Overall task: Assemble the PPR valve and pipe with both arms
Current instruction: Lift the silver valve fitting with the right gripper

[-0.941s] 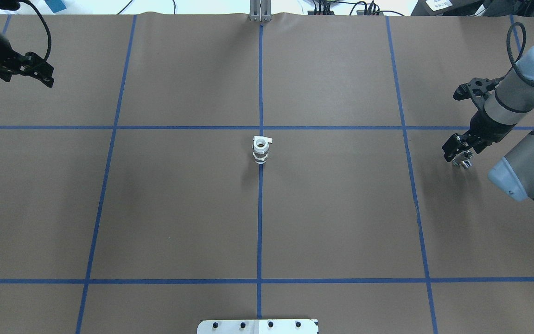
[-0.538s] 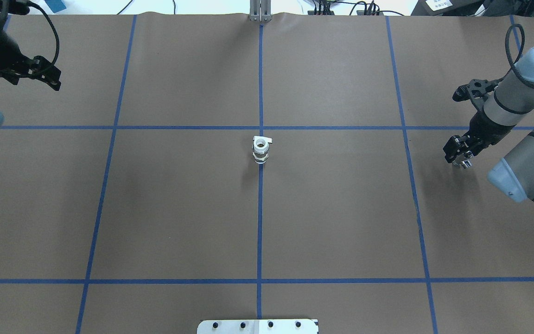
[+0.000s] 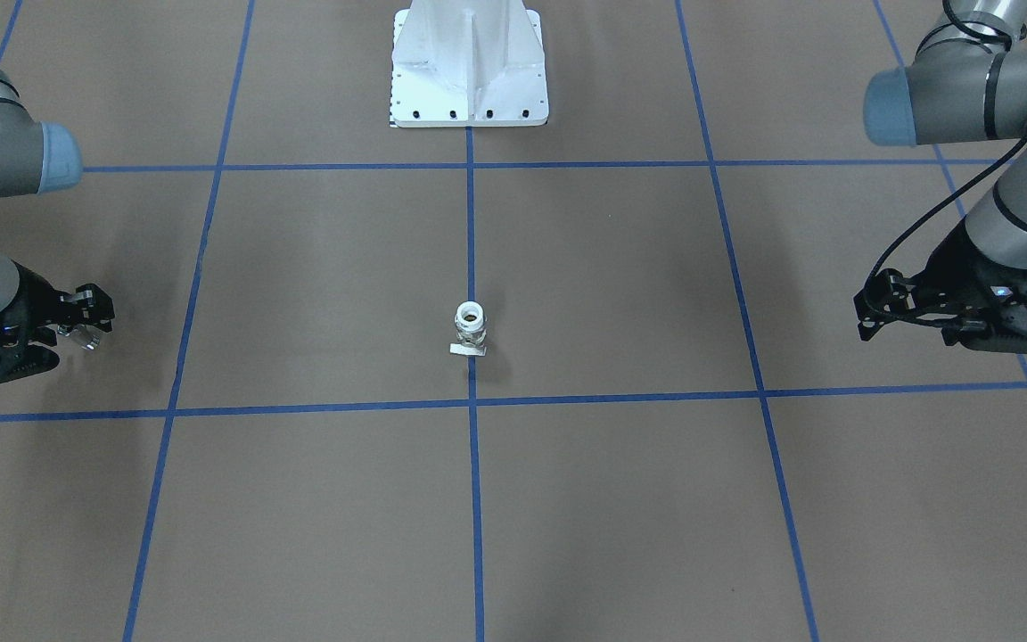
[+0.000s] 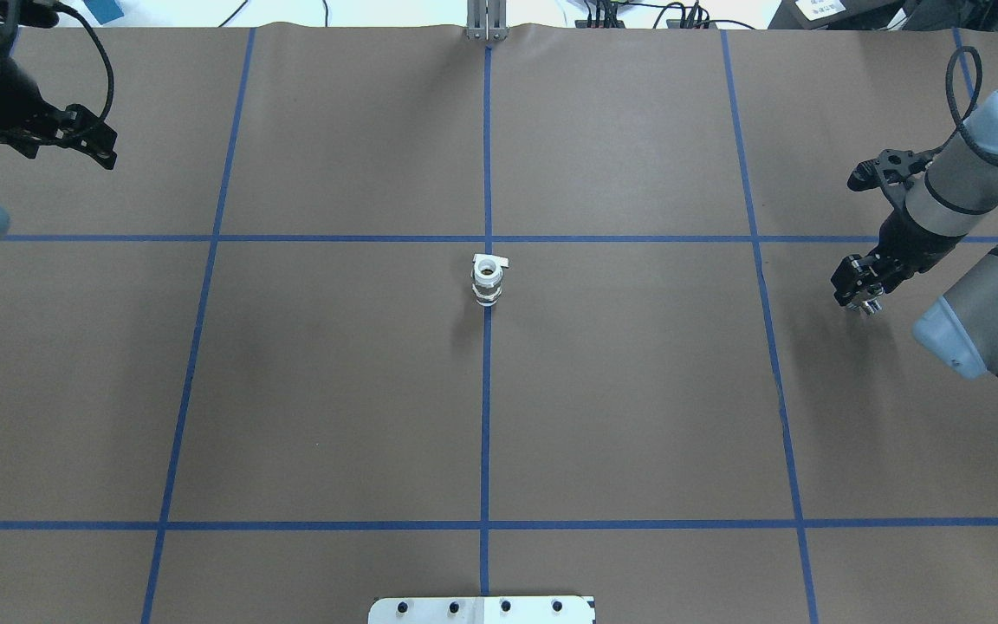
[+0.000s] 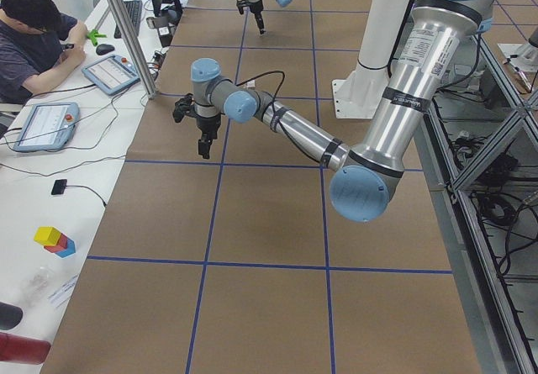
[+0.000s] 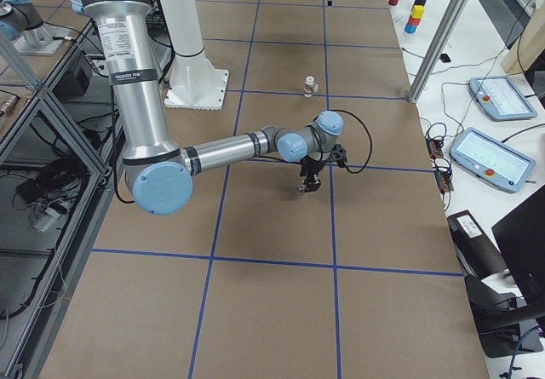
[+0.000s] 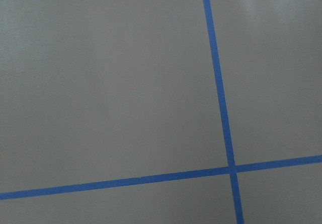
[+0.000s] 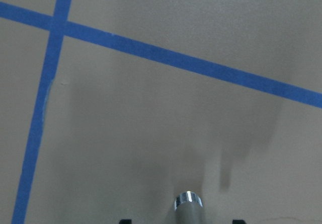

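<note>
The PPR valve stands upright at the table's middle on the blue centre line, white ring on top and white tab at its base; it also shows in the front view and the right exterior view. My right gripper is far right of it, closing on the small chrome pipe, just above the table. The right wrist view shows the pipe's head between the jaws. My left gripper hovers at the far left, open and empty.
The white pedestal base stands at the robot's side of the table. Blue tape lines grid the brown table. An operator sits at a side desk with tablets. A metal post stands at the far edge.
My left gripper has moved a little toward the table's middle. My right gripper has shifted very slightly toward the robot, its jaws closing around the pipe. The valve has not moved.
</note>
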Controlling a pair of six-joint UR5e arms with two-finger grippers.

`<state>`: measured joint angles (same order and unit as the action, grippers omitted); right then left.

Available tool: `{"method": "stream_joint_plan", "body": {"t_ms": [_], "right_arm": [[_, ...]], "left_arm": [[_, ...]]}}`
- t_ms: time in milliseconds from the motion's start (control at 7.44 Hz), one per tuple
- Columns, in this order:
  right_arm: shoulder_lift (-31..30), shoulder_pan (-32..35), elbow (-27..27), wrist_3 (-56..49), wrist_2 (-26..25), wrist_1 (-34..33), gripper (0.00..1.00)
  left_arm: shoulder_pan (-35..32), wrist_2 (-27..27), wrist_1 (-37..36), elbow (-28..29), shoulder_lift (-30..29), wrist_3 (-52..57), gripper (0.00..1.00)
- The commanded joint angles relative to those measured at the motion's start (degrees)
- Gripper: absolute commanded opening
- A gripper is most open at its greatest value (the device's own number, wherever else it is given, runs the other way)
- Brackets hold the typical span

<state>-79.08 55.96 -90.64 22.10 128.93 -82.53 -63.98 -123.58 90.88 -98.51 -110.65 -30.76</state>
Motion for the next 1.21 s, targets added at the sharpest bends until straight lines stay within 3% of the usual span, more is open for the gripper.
{"method": "stream_joint_plan", "body": {"t_ms": [0, 672, 1076], "right_arm": [[0.0, -0.1, 0.1, 0.0, 0.0, 0.0, 0.70], [0.0, -0.1, 0.2, -0.1, -0.1, 0.0, 0.60], [0.0, -0.1, 0.4, -0.4, -0.7, 0.0, 0.45]], "left_arm": [[0.5, 0.0, 0.0, 0.1, 0.0, -0.1, 1.00], [1.0, 0.0, -0.1, 0.2, -0.6, -0.2, 1.00], [1.1, 0.0, -0.2, 0.2, -1.1, -0.3, 1.00]]}}
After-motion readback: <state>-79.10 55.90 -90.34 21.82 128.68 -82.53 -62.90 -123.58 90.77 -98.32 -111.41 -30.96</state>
